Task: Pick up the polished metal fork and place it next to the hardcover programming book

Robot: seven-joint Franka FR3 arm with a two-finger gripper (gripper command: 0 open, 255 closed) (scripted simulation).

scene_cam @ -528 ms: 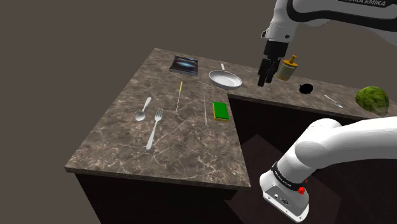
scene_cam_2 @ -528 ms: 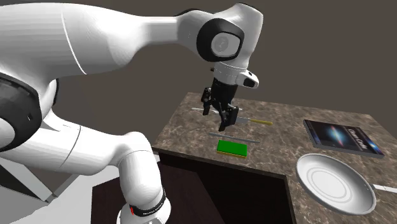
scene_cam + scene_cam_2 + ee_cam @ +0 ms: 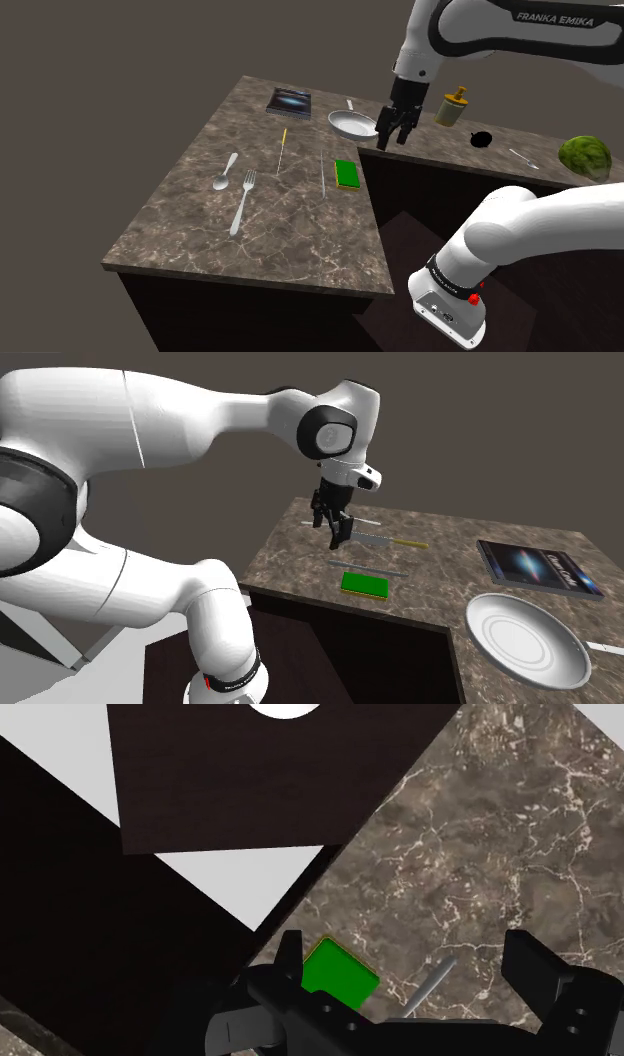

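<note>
Shoulder view puts one silver fork (image 3: 242, 201) flat on the marbled worktop (image 3: 300, 230), on the wing that runs toward the camera and nearer that wing's outer long edge. Its long axis runs roughly along that edge. The tines point toward the far corner, where one book (image 3: 290, 101) lies, and the handle points toward the near end. One spoon (image 3: 225, 171) lies just beside the tines.

One white frying pan, one green sponge (image 3: 347, 174) and one thin grey rod (image 3: 323, 172) sit toward the inner edge.

The gripper (image 3: 386, 140) hangs in the air above that inner edge, well apart from the fork, its fingers (image 3: 528, 966) spread and holding nothing.

The arm (image 3: 500, 30) reads "FRANKA EMIKA". The book cover reads "Clean Code".
</note>
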